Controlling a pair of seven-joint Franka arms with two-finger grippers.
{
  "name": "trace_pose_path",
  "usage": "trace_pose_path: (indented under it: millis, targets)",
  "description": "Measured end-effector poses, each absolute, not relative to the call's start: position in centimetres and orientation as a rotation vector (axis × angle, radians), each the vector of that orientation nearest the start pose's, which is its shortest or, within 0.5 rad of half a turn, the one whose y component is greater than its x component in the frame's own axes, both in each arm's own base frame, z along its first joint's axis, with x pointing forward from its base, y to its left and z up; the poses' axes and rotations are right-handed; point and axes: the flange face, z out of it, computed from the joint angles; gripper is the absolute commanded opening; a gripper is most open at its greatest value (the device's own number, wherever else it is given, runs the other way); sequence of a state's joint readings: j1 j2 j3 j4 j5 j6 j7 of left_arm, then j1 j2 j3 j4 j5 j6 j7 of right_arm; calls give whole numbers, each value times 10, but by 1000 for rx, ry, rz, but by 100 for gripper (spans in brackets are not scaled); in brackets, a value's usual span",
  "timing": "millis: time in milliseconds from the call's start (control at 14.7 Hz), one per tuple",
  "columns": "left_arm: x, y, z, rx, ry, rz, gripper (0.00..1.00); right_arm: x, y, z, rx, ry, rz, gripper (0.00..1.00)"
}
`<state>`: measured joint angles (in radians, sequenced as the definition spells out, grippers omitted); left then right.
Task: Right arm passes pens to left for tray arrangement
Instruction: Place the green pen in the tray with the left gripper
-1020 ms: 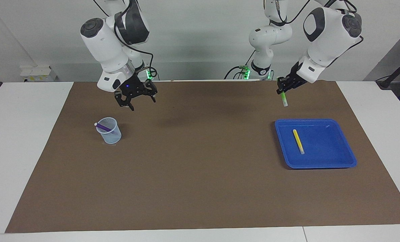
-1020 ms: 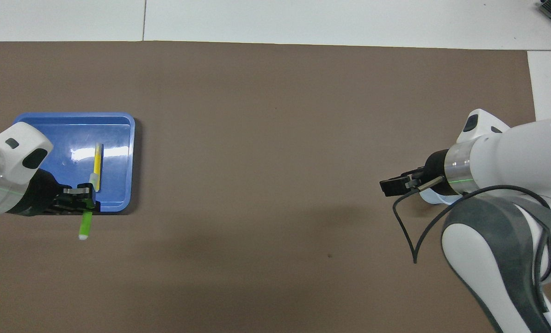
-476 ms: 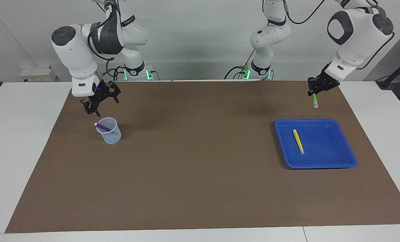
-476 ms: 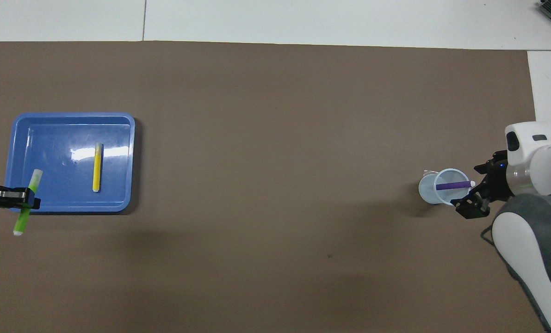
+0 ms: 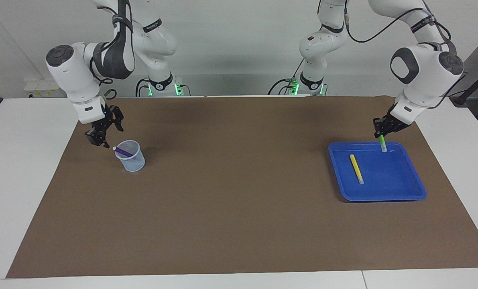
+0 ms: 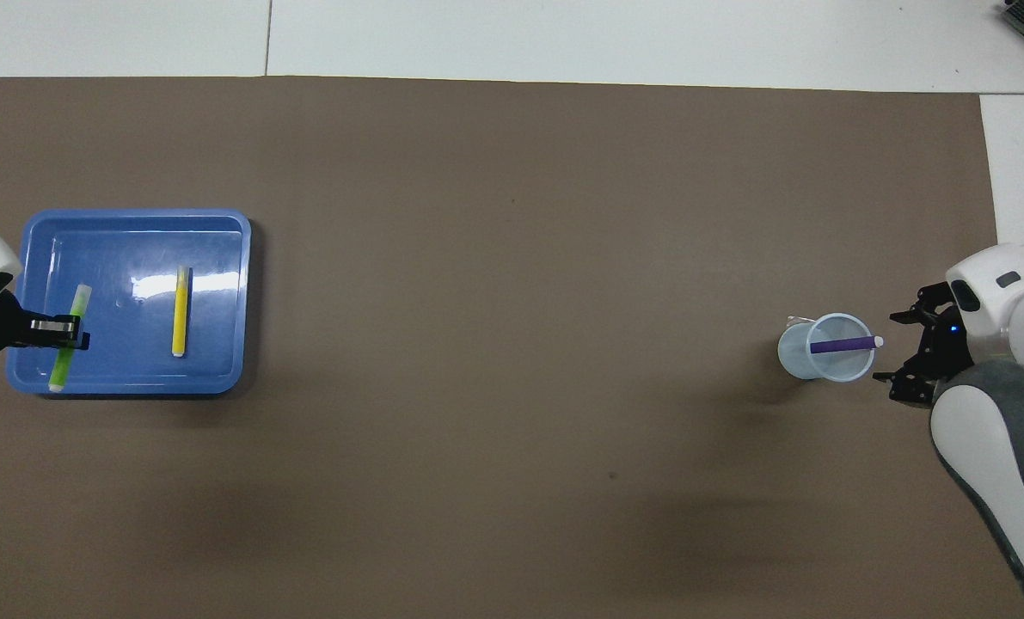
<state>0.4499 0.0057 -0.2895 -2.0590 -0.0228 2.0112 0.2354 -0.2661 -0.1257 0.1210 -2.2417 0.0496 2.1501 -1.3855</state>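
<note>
My left gripper (image 5: 382, 134) (image 6: 66, 333) is shut on the green pen (image 5: 382, 144) (image 6: 58, 370). The pen hangs tilted, its whitish tip low over the edge of the blue tray (image 5: 395, 178) (image 6: 125, 365) that is nearest the robots. A yellow pen (image 5: 356, 169) (image 6: 180, 309) lies flat in the tray. The purple pen (image 5: 123, 151) (image 6: 843, 345) leans in a pale see-through cup (image 5: 131, 160) (image 6: 825, 365). Beside the cup, toward the right arm's end of the table, my right gripper (image 5: 100, 141) (image 6: 894, 348) hangs open and holds nothing.
A brown mat (image 5: 239, 200) covers most of the white table. The cup and the tray stand at its two ends with bare mat between them. A small pale box (image 5: 42, 86) sits by the wall at the right arm's end.
My left gripper has carried the green pen down to the tray's edge. My right gripper has swung toward its own end of the table and dropped beside the cup.
</note>
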Motion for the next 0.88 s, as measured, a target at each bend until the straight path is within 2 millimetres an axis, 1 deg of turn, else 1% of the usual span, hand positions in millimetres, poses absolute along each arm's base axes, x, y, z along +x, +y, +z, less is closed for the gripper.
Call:
trace_pose_path:
  millis: [136, 272, 408, 476, 612, 748, 884]
  targets:
    - [546, 91, 411, -3178, 97, 49, 0, 501, -69, 414, -2565, -1818, -66, 58]
    - [553, 94, 396, -3184, 95, 21, 0, 503, -69, 406, -2545, -1859, -80, 58]
    - [561, 96, 378, -3188, 97, -1, 0, 507, -70, 397, -2524, -1900, -95, 57]
    - [564, 98, 369, -3177, 112, -4, 0, 508, -70, 393, -2522, -1907, -99, 54]
    - [568, 100, 354, -3166, 132, -12, 0, 510, -70, 390, -2521, -1916, -106, 53]
    - [572, 101, 341, -3170, 134, -22, 0, 512, -68, 387, -2519, -1928, -116, 46]
    - [576, 102, 330, -3173, 133, -42, 0, 512, -66, 385, -2513, -1933, -115, 45]
